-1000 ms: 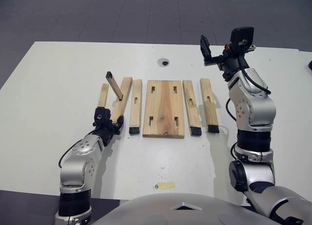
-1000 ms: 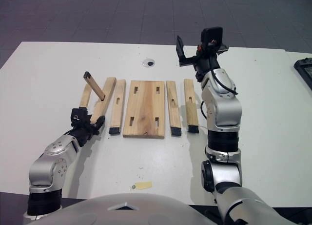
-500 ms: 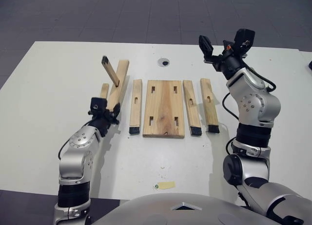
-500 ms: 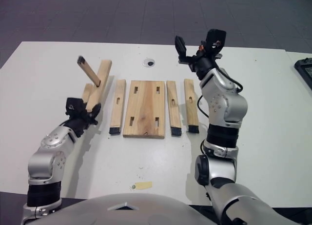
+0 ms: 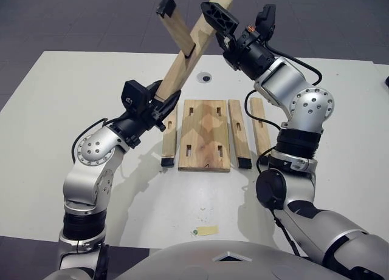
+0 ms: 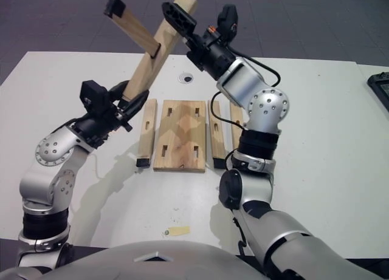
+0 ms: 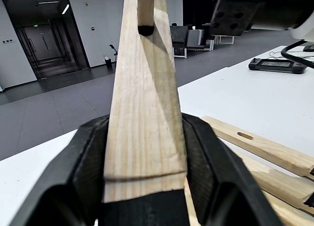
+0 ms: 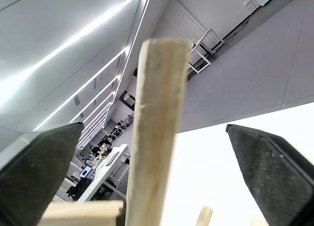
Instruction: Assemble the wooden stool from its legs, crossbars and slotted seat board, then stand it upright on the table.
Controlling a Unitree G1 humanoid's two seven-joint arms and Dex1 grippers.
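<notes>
building the first leg pair

the left tool (image 5: 157, 106) was clamped on a leg (image 5: 185, 58) with a crossbar (image 5: 177, 28) stuck in it, high over the counter's (image 5: 73, 92) middle. the right tool (image 5: 238, 16) stood apart around the leg's top. next, i think, it must close there.

White table (image 5: 73, 85), round grommet (image 5: 206, 78) (far side), yellow tag (image 5: 206, 230) near front edge
</notes>
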